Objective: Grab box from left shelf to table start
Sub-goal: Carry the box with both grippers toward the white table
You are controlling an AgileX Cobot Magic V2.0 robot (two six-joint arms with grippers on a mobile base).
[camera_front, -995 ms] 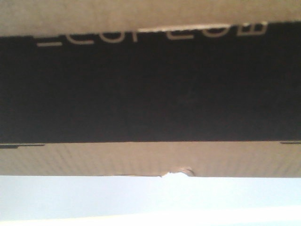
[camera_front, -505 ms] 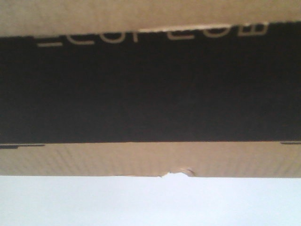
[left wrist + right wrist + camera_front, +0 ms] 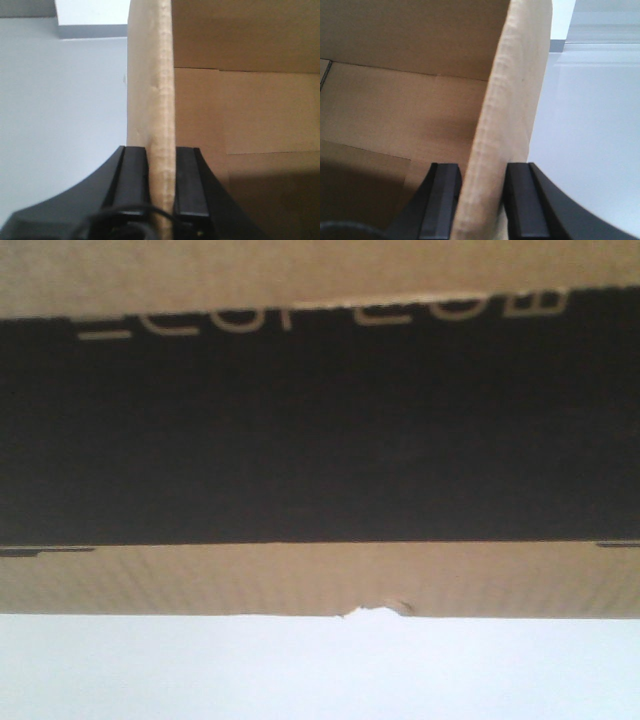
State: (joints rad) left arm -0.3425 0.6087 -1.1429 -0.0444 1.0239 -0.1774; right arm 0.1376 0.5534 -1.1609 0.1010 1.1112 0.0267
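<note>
Two walls of the box [image 3: 320, 580] pinched: one in left claw [image 3: 161, 155], one in right claw [image 3: 481, 170], both clenched on cardboard for a level carry. Fills front view, low over white bench [image 3: 320, 670]; perhaps touching, hard to tell.

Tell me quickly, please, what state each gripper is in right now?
Left gripper: closed on a wall of the box.
Right gripper: closed on a wall of the box too.
</note>
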